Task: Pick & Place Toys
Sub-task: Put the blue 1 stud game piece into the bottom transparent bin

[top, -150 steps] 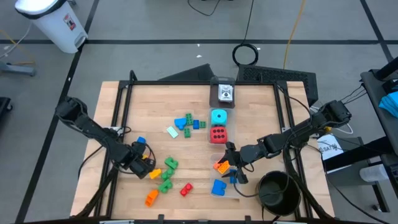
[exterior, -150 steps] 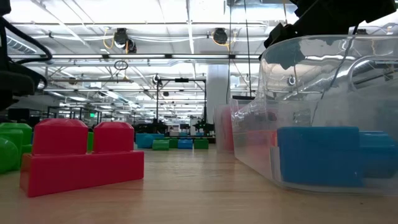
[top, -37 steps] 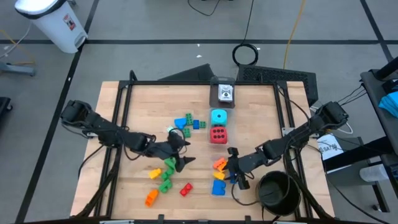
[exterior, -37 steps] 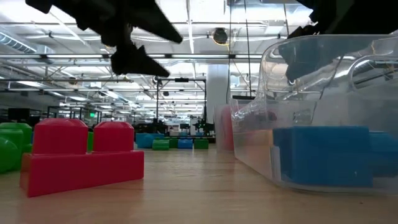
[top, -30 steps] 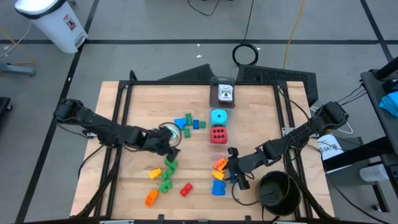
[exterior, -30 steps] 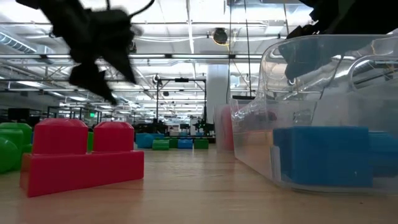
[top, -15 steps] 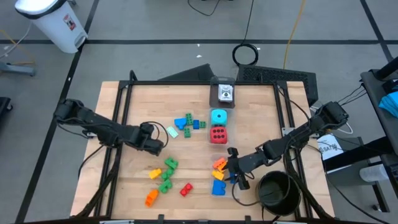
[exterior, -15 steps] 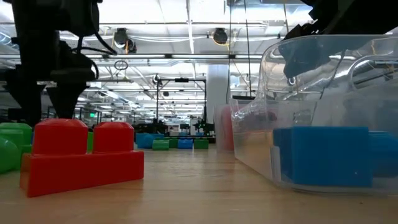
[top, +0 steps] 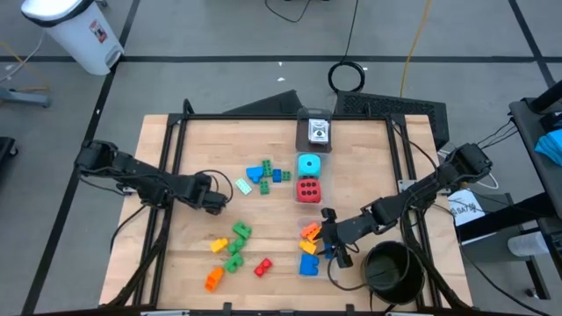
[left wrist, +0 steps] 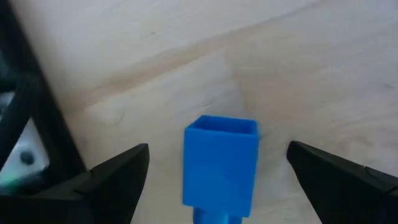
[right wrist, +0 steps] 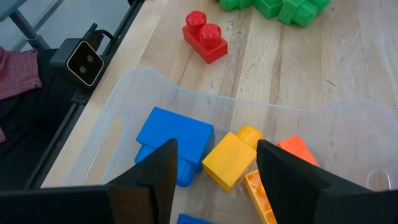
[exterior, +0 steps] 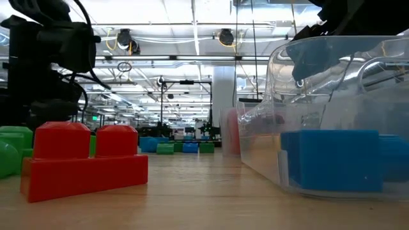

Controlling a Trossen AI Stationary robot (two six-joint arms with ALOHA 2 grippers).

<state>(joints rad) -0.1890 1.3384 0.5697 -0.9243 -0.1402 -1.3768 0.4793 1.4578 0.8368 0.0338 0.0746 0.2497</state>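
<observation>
The left hand (left wrist: 214,186) hangs with its fingers spread wide just above a small blue plastic brick (left wrist: 220,163) lying on the wooden counter (top: 351,158), toward the counter's left side. The right hand (right wrist: 214,180), also open, hovers over a clear plastic box (right wrist: 205,118) near the front, which holds a blue block (right wrist: 173,142), a yellow block (right wrist: 233,158) and an orange one (right wrist: 297,151). A red brick (right wrist: 205,36) and green bricks (right wrist: 280,7) lie loose on the wood beside the box.
</observation>
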